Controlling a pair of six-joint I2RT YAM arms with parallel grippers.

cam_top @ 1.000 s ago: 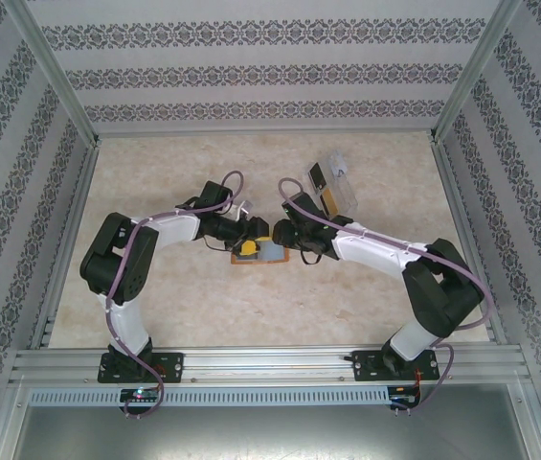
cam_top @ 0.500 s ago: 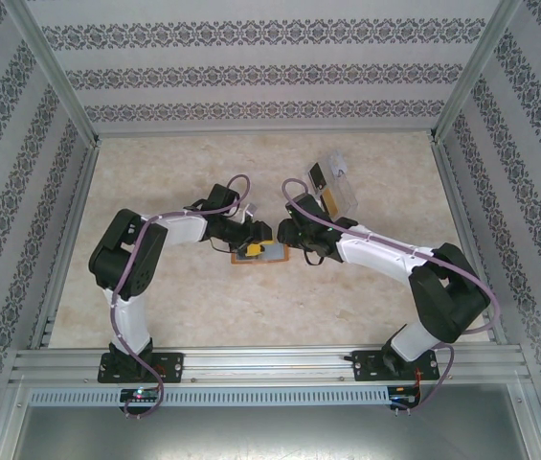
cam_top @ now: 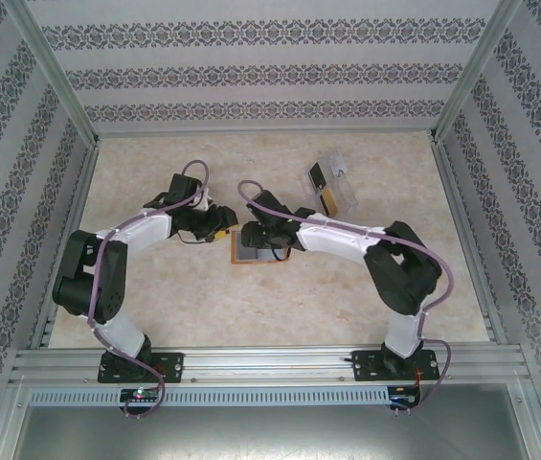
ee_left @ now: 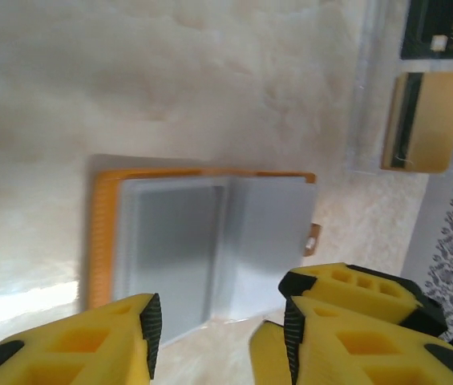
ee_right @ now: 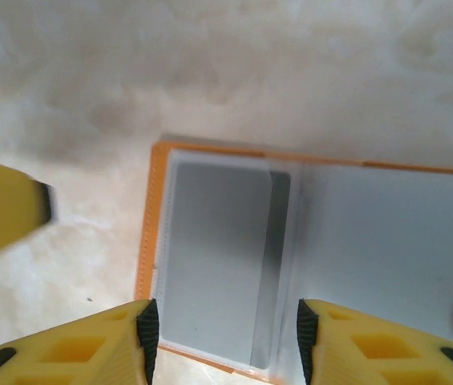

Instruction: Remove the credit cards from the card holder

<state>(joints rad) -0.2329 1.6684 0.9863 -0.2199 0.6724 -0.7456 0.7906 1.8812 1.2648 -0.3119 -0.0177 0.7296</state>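
Note:
The orange card holder (ee_right: pixel 151 241) lies open on the table, its greyish pockets facing up. A pale card (ee_right: pixel 214 257) with a darker stripe along one edge sits in its left pocket. My right gripper (ee_right: pixel 226 341) hovers open just above that pocket, with the card showing between its fingers. My left gripper (ee_left: pixel 220 337) is open and holds nothing, just off the holder's (ee_left: pixel 102 233) near edge. From above, the left gripper (cam_top: pixel 220 228) is to the left of the holder (cam_top: pixel 241 259) and the right gripper (cam_top: pixel 260 240) is over it.
A clear plastic tray (cam_top: pixel 339 182) at the back right holds a dark card (ee_left: pixel 442 28) and a yellow-orange card (ee_left: pixel 434 120). The holder's small tab (ee_left: pixel 313 239) sticks out towards the tray. Patterned walls and metal rails enclose the table.
The left gripper has pulled back to the left, off the holder. The right gripper has moved left and now hangs over the open holder. Both arms have swung leftwards.

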